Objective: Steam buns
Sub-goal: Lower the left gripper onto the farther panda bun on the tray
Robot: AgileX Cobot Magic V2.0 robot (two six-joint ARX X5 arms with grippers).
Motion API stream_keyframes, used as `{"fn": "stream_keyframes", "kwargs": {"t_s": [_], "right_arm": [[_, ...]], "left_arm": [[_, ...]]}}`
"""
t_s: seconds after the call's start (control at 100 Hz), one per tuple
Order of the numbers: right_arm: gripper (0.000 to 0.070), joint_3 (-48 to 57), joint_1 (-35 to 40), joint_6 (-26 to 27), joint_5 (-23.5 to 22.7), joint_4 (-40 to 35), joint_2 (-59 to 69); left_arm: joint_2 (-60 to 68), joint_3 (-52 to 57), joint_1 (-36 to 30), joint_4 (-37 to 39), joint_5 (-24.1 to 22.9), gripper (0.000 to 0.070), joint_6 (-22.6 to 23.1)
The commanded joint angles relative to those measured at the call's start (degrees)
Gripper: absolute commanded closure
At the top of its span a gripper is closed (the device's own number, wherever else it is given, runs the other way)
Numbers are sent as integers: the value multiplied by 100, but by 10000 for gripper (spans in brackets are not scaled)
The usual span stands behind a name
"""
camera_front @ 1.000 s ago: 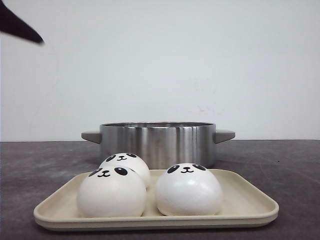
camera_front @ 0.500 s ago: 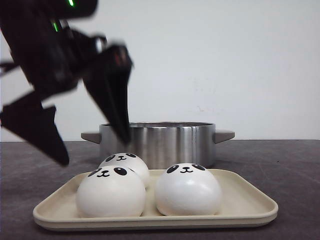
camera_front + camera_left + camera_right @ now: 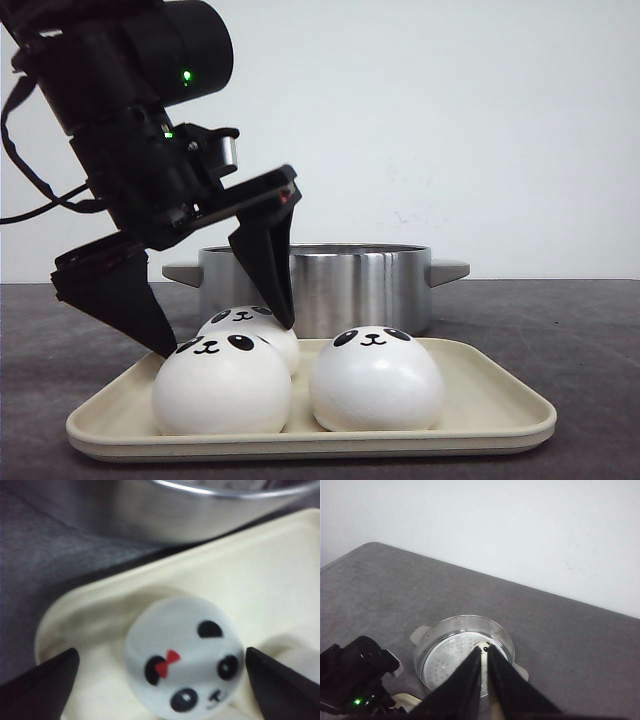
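Three buns sit on your tray [image 3: 500, 395]: one at its front left [image 3: 222, 385], one front and centre [image 3: 377, 380], and a back-left bun [image 3: 250, 325] just behind the first, touching it as far as you can see. What looks like a fourth shows as a small pale shape on the steamer pot's [image 3: 340, 275] perforated floor in the right wrist view, mostly hidden.

Your left gripper [image 3: 222, 340] hangs over the tray's back left with its jaws spread wide, astride that rear bun. The left wrist view puts a red-bowed panda face [image 3: 185, 662] squarely between the fingertips [image 3: 47, 680], not yet touched, so this looks like the lineup for a grasp.

The pot stands just behind the tray's far edge, a short carry. Your right gripper [image 3: 484, 655] is nearly closed, well above the pot, holding nothing visible.
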Motion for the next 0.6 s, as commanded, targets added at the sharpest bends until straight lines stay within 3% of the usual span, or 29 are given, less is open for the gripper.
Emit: {"fn": "stream_keyframes", "kwargs": {"t_s": [0.0, 0.11, 0.15, 0.21, 0.32, 0.43, 0.59], "right_arm": [[688, 96, 61, 81, 24, 31, 33], [688, 94, 61, 81, 24, 28, 33], [688, 94, 61, 81, 24, 24, 33], [688, 94, 61, 81, 26, -13, 33], [688, 90, 61, 81, 92, -146, 33], [688, 85, 61, 81, 177, -275, 33], [688, 85, 61, 79, 177, -310, 35]], "left_arm": [[173, 68, -48, 101, -50, 71, -149], [332, 68, -48, 90, -35, 79, -278], [356, 68, -48, 42, -42, 117, -306], [376, 68, -50, 11, -44, 278, -302], [374, 68, -48, 24, -33, 700, -297], [343, 190, -50, -33, 0, 690, -295], [-66, 614, -188, -153, 494, 690, -251]]}}
